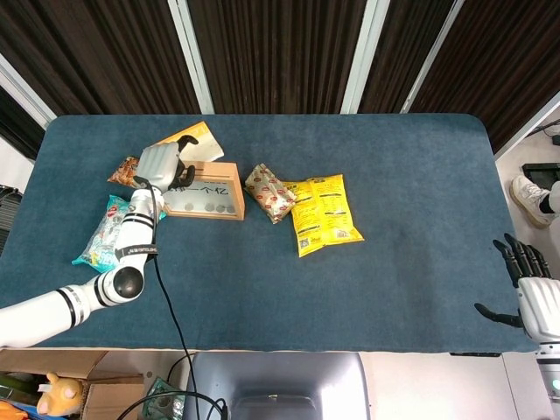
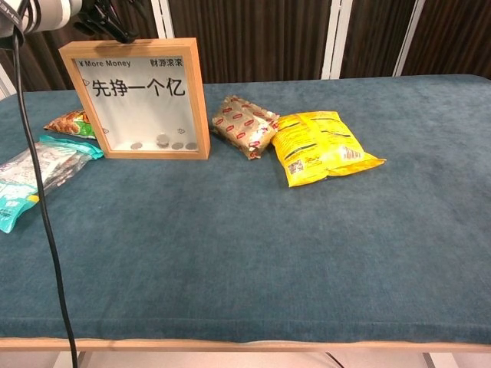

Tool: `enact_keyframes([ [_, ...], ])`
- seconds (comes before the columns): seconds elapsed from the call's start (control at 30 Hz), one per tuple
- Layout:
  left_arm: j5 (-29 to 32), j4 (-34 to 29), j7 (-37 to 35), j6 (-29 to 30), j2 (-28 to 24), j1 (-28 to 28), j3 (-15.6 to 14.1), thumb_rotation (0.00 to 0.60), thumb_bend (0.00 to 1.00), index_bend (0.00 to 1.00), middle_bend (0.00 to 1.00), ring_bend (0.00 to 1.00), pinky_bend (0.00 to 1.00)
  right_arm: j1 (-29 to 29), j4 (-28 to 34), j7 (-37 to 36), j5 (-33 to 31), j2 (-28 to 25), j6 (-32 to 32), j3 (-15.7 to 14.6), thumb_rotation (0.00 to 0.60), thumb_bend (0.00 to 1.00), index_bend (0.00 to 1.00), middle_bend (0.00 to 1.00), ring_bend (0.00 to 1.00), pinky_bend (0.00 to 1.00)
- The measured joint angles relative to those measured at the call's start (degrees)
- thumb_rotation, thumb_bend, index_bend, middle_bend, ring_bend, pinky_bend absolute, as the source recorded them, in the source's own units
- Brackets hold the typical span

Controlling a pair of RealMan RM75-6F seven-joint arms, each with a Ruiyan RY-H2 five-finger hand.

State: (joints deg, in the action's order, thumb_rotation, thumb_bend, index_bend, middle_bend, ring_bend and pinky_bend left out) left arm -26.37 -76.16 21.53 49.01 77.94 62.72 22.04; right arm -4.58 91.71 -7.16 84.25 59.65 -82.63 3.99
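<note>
Left hand (image 1: 160,164) poised over top edge of wooden coin-box frame (image 2: 142,98), standing upright at 10 o'clock on counter (image 1: 411,219); fingers' state: can't tell. Right hand (image 1: 529,293) idle, fingers apart, off counter at 4 o'clock.

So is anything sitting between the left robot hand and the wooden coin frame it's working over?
Nothing visible does. The left robot hand hovers right at the top edge of the wooden coin frame, and no packet lies between them; the snack bags sit off to the side.
</note>
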Motion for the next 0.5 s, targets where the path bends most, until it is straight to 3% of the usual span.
enact_keyframes([
  [0.17, -2.63, -3.13, -1.24, 1.76, -1.46, -0.97, 0.43, 0.600, 0.47, 0.21, 1.00, 1.00, 1.00, -0.10, -0.06, 0.10, 0.06, 0.08, 0.04, 0.08, 0.600, 0.18, 0.00, 0.00, 0.00, 0.00],
  [0.3, -7.93, -10.21, -2.75, 5.47, -4.64, -3.67, 0.24, 0.600, 0.46, 0.19, 1.00, 0.98, 1.00, -0.30, -0.01, 0.56, 0.23, 0.29, 0.32, 0.00, 0.600, 0.18, 0.00, 0.00, 0.00, 0.00],
  [0.4, -13.64, -17.85, -4.26, 9.16, -8.07, -7.43, -0.85, 0.600, 0.44, 0.16, 0.93, 0.86, 1.00, -0.49, 0.24, 1.23, 0.66, 0.51, 0.55, -0.19, 0.600, 0.18, 0.00, 0.00, 0.00, 0.00],
  [0.5, -21.55, -25.50, -5.60, 13.80, -11.73, -12.72, -3.46, 0.600, 0.42, 0.10, 0.71, 0.66, 1.00, -0.61, 0.55, 1.87, 1.21, 0.74, 0.63, -0.45, 0.600, 0.18, 0.00, 0.00, 0.00, 0.00],
])
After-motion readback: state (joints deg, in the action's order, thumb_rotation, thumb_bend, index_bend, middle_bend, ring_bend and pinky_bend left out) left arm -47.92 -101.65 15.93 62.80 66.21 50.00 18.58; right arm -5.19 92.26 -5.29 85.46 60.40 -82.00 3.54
